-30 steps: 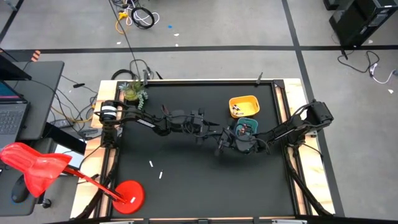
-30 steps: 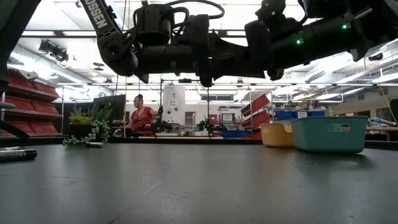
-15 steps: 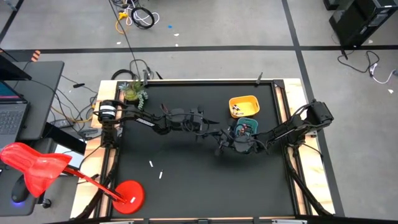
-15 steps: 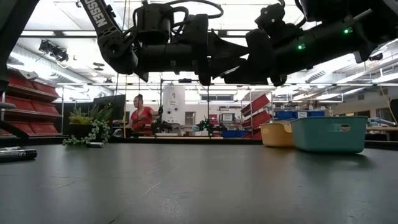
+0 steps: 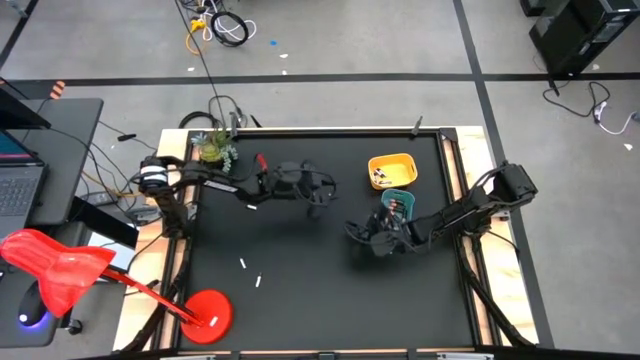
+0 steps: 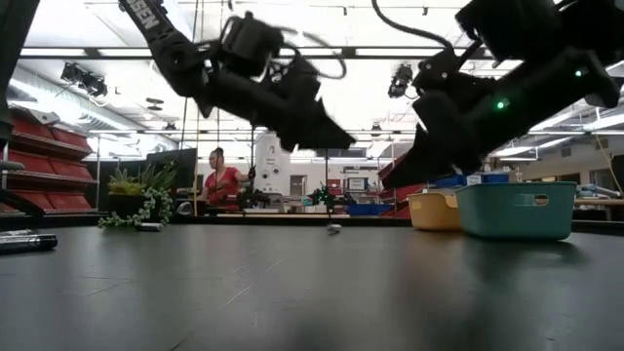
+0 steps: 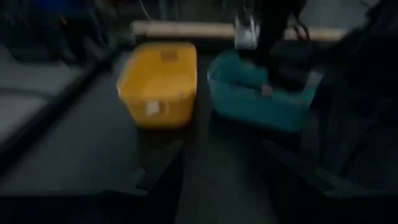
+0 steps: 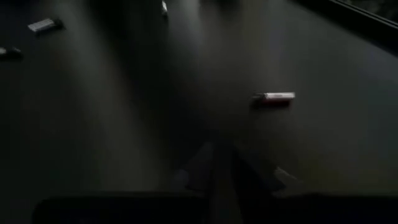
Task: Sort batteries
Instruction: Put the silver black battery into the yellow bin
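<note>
Sorting is partly done, by my reading. The yellow tray (image 5: 392,171) and the teal tray (image 5: 398,203) sit side by side toward the right of the table (image 5: 300,300), and the high view shows small items in each, so some batteries are already binned. Two pale batteries (image 5: 243,264) are loose on the near-left part of the table, well apart from the trays; a dark battery with a reddish end (image 8: 273,97) lies ahead of the right arm. So at least three remain. The left gripper (image 5: 322,198) hangs above mid-table, fingers (image 7: 163,167) apart and empty, facing both trays. The right gripper (image 5: 356,232) is low, just beside the teal tray; its fingers (image 8: 211,163) look nearly together with nothing between them. Compared with a second ago: both arms were bunched together beside the teal tray; now the left arm has pulled back toward its own side, and the right gripper has swung clear of the tray toward the open table.
</note>
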{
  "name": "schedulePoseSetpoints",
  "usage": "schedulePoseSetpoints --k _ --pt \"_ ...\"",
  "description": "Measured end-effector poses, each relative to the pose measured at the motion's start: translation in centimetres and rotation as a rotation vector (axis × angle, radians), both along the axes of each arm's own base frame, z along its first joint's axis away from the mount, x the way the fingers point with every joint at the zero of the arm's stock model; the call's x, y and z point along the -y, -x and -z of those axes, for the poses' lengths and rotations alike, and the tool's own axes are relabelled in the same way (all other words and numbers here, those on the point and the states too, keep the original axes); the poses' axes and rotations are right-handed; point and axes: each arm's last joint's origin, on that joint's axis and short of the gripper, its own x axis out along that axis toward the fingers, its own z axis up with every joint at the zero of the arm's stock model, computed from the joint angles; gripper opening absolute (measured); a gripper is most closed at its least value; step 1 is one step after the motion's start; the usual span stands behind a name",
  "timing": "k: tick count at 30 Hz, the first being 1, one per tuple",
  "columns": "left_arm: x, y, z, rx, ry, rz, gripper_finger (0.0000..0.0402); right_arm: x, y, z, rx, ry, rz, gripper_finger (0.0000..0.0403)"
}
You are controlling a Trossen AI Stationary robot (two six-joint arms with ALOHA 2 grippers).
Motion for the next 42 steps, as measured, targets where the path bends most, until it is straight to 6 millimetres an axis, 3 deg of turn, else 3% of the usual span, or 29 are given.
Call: schedulePoseSetpoints --k 3,6,14,19,25,28,34,42 --pt "-1.2 0.0 1.3 -0.033 0.120 0.017 0.0209 -0.1 -0.1 -0.2 0.027 0.002 0.007 0.0088" --pt "-1.8 -0.2 3.8 -0.100 0.213 -0.035 0.0209 0.0 -0.2 -0.6 0.062 -0.002 0.033 0.0102" --pt "-2.0 0.3 7.2 -0.241 0.206 -0.287 0.0209 -0.6 -0.1 -0.7 0.072 0.013 0.022 0.0098" --pt "-1.1 2.0 8.6 -0.270 0.182 -0.373 0.0209 -1.0 0.0 -0.7 0.071 0.014 0.009 0.0096" --pt "-0.6 4.7 10.2 -0.215 0.270 -0.402 0.0203 -1.1 0.1 -0.8 0.081 0.032 0.021 0.0095" --pt "-0.3 5.5 10.8 -0.237 0.274 -0.401 0.0169 -1.1 0.0 -0.9 0.088 0.039 0.019 0.0095" --pt "0.3 5.6 11.0 -0.261 0.229 -0.383 0.0022 -1.1 -0.3 -1.3 0.131 0.050 0.008 0.0095" --pt "0.9 5.5 11.0 -0.264 0.194 -0.321 0.0003 -1.1 -0.4 -1.4 0.135 0.058 0.002 0.0095"
